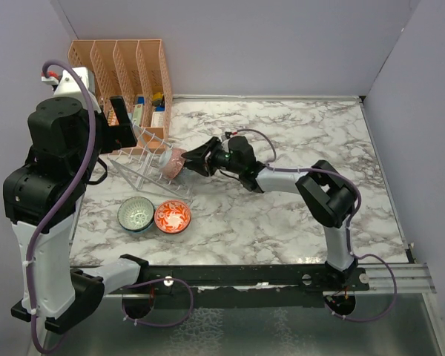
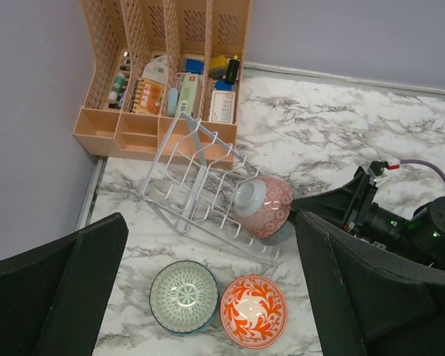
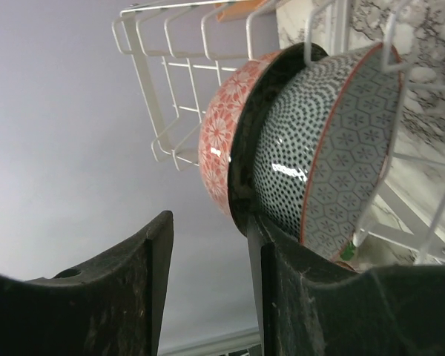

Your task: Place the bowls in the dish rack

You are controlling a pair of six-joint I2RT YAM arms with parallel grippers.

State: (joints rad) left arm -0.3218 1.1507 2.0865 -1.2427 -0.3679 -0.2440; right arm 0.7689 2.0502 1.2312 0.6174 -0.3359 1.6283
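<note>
The reddish-brown bowl point(image 1: 174, 162) with a pale grey-blue inside point(image 3: 311, 148) stands on edge in the white wire dish rack point(image 1: 144, 167), at the rack's right end point(image 2: 271, 208). My right gripper point(image 1: 193, 162) is open at its rim point(image 3: 206, 222). One finger point(image 3: 241, 178) lies inside the bowl; the other stands apart from its outside. The teal-green bowl point(image 1: 136, 213) and the orange-red bowl point(image 1: 172, 216) sit side by side on the marble in front of the rack point(image 2: 193, 178). My left gripper point(image 1: 122, 119) is open and empty, high above the rack point(image 2: 211, 222).
A tall orange slotted file organizer point(image 1: 126, 67) holding small packets stands against the back wall just behind the rack, also in the left wrist view point(image 2: 170, 74). Grey walls close in the left, back and right sides. The right arm stretches across the table's middle.
</note>
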